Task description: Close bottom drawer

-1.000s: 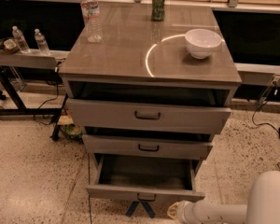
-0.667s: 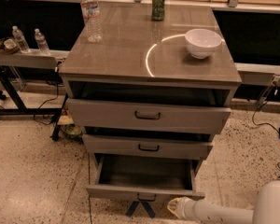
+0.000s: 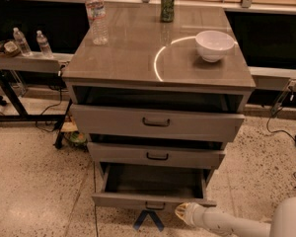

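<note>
The bottom drawer [image 3: 153, 200] is the lowest of three grey wood-grain drawers and stands pulled far out, its plain grey box open to view, with a small dark bar handle [image 3: 155, 206] on its narrow front. The gripper [image 3: 149, 220] shows as pale fingers at the bottom edge, just to the right of that handle. My white arm [image 3: 222, 221] reaches in from the lower right. The middle drawer [image 3: 157, 155] and top drawer [image 3: 157, 122] are each slightly out.
On the cabinet top [image 3: 138, 48] stand a water bottle [image 3: 96, 15], a green can [image 3: 167, 5] and a white bowl [image 3: 214, 45]. A side shelf [image 3: 24, 60] with small bottles and black stand legs is at left. Cables lie on the speckled floor [image 3: 34, 181] at right.
My arm has moved forward toward the cabinet, bringing the gripper closer to the bottom drawer's front. The bottom drawer has moved in slightly.
</note>
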Motion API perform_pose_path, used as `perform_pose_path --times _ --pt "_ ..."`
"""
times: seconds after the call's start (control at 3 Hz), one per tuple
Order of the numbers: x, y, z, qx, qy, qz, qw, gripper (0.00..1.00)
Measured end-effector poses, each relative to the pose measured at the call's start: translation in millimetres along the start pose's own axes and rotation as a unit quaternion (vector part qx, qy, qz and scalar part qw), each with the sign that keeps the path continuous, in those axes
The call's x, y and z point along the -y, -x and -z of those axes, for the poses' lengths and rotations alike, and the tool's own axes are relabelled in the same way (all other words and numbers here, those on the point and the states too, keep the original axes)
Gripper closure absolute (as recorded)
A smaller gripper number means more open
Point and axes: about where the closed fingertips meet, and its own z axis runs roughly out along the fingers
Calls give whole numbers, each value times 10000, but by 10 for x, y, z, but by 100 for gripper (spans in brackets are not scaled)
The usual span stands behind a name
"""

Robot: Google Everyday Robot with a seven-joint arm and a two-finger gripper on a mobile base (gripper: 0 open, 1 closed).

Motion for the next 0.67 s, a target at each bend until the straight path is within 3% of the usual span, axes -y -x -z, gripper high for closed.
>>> perform_pose_path --times 0.33,0.67 --pt "67 -7 -25 8 -138 21 9999 100" --pt "281 29 -91 155 -461 143 9987 100"
